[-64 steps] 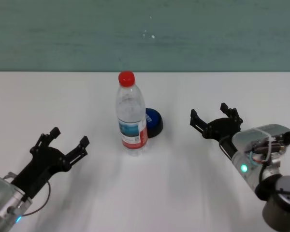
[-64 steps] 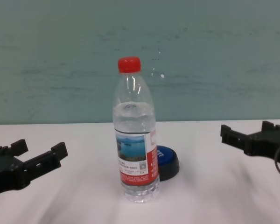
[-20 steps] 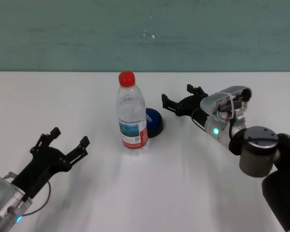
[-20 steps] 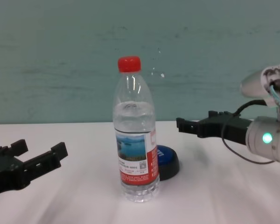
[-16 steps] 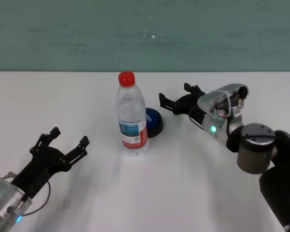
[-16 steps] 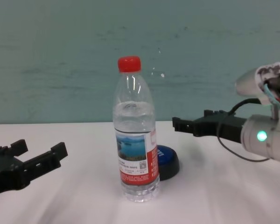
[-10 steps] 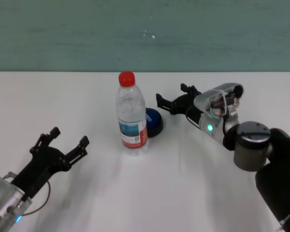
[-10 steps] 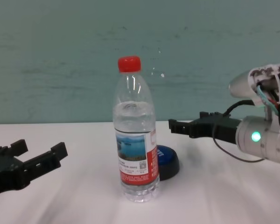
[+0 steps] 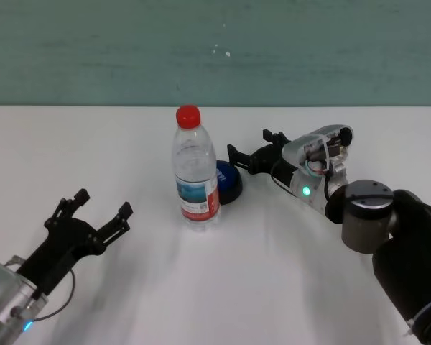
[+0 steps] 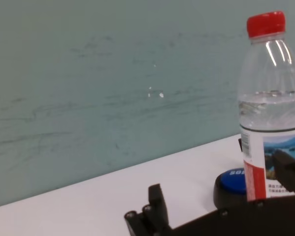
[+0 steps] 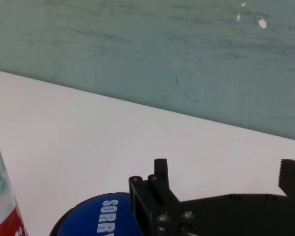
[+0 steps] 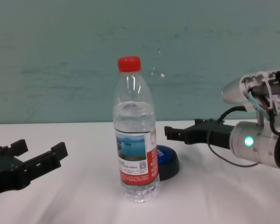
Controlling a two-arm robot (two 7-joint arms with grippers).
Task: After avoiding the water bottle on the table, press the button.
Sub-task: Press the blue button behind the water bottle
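Observation:
The water bottle (image 9: 196, 172), clear with a red cap, stands upright mid-table. The blue button (image 9: 228, 182) sits close behind it on its right, partly hidden by it in the chest view (image 12: 169, 161). My right gripper (image 9: 249, 146) is open and empty. It hovers just right of and slightly beyond the button, above its height (image 12: 182, 130). The right wrist view shows the button's blue top (image 11: 98, 219) below one finger and the bottle's edge (image 11: 2, 196). My left gripper (image 9: 104, 203) is open and empty, parked above the table at the near left, well away from the bottle (image 10: 273, 113).
The white table (image 9: 223, 287) stretches back to a teal wall (image 9: 215, 50). Nothing else stands on it. My right forearm (image 9: 366, 215) lies across the table's right side.
My right gripper has moved left, from the table's right side to just beside the button, staying open. The left arm, bottle and button have not moved.

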